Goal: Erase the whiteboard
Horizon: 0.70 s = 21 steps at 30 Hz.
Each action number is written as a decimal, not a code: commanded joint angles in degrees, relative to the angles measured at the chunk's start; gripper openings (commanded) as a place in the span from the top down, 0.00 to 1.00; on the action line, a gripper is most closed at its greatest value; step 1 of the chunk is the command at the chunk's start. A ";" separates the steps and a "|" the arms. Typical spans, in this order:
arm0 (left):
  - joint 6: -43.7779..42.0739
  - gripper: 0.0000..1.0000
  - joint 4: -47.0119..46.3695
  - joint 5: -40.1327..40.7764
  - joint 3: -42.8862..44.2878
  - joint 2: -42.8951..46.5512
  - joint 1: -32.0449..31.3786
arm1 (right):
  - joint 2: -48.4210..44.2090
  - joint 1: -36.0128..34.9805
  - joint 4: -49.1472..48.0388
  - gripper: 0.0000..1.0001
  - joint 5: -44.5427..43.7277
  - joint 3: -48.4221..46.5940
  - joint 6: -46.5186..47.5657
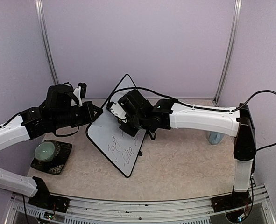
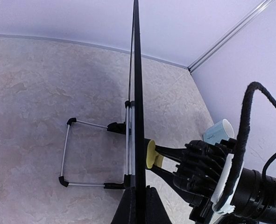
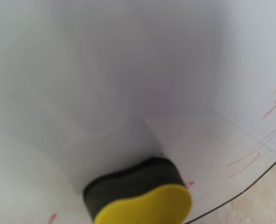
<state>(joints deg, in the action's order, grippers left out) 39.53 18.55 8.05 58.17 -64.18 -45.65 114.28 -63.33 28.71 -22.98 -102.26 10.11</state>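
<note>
At the centre of the beige table (image 1: 184, 163), the flat white black-framed whiteboard (image 1: 110, 137) stood upright, its left edge pinched by the left gripper (image 2: 138, 205). The right gripper (image 2: 162, 161) pinched a yellow sponge eraser (image 3: 142, 203) against its face. The far portion still had some pen strokes; handwriting (image 1: 123, 147) was left on the near portion.

beige marbled table (image 1: 175, 172) under upright whiteboard (image 1: 105, 137), black mat (image 1: 63, 162), pale blue cup (image 1: 215, 138)
</note>
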 commanded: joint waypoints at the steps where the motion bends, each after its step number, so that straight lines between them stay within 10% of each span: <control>1: -0.77 1.00 -2.03 -7.56 -0.29 0.24 -1.81 | 0.40 -1.26 -5.04 1.00 1.27 -0.61 1.21; 21: 0.13 1.00 0.85 -13.55 1.29 3.29 -1.90 | -5.32 8.43 -9.75 1.00 -0.40 -3.14 0.58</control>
<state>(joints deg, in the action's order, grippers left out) 39.51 19.29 2.31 58.17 -62.98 -46.44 113.38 -55.46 22.20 -22.20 -107.55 11.07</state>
